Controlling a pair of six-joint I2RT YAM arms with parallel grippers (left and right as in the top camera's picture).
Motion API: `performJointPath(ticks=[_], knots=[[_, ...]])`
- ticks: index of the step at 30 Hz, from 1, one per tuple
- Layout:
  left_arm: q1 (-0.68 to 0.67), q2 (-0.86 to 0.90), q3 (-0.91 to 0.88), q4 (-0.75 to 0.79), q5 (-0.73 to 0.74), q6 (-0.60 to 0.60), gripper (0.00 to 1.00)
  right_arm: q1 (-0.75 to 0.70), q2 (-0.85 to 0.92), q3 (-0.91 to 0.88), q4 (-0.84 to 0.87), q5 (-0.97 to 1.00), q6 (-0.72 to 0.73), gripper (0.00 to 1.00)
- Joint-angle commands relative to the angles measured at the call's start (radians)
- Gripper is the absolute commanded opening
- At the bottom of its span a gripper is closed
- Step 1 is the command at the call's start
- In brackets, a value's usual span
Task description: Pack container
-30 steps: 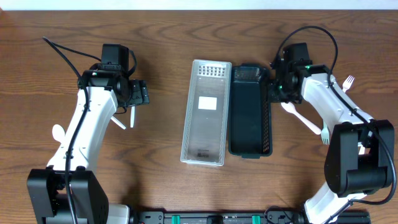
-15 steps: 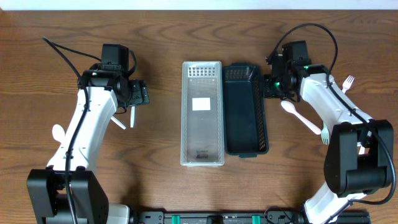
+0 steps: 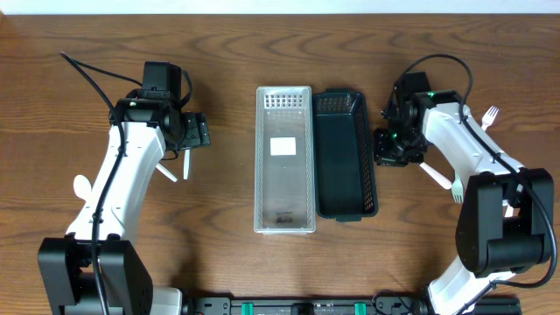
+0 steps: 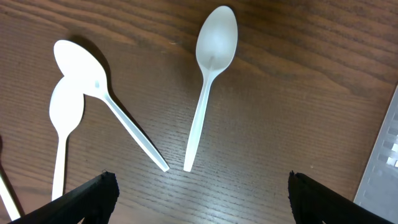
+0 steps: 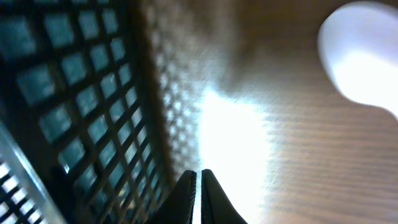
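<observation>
A clear plastic container (image 3: 283,166) lies in the middle of the table, with a black mesh basket (image 3: 345,166) touching its right side. My left gripper (image 3: 194,131) is open above white plastic spoons (image 4: 208,81) (image 4: 102,99) on the wood. My right gripper (image 3: 391,149) is shut and empty, just outside the basket's right wall (image 5: 81,112). A white spoon bowl (image 5: 360,53) lies close to its right. White forks (image 3: 486,118) lie further right.
Another white spoon (image 3: 80,186) lies at the far left beside the left arm. The clear container's corner shows at the right edge of the left wrist view (image 4: 385,162).
The container and basket slid left and straightened. My right gripper moved from the basket's top right corner down along its right wall, closer to the table.
</observation>
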Motion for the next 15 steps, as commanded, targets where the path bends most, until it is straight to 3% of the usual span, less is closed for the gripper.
performJointPath(ticks=[1,6,15], knots=[[0.004,0.004,0.019,-0.002,-0.008,0.01,0.9,0.037,0.005,0.015,-0.01,-0.1,0.007,0.08],[0.004,0.004,0.019,-0.002,-0.008,0.01,0.9,0.066,0.005,0.015,0.0,-0.253,-0.065,0.09],[0.004,0.004,0.019,-0.002,-0.008,0.01,0.9,0.056,0.005,0.015,0.047,-0.133,-0.027,0.11]])
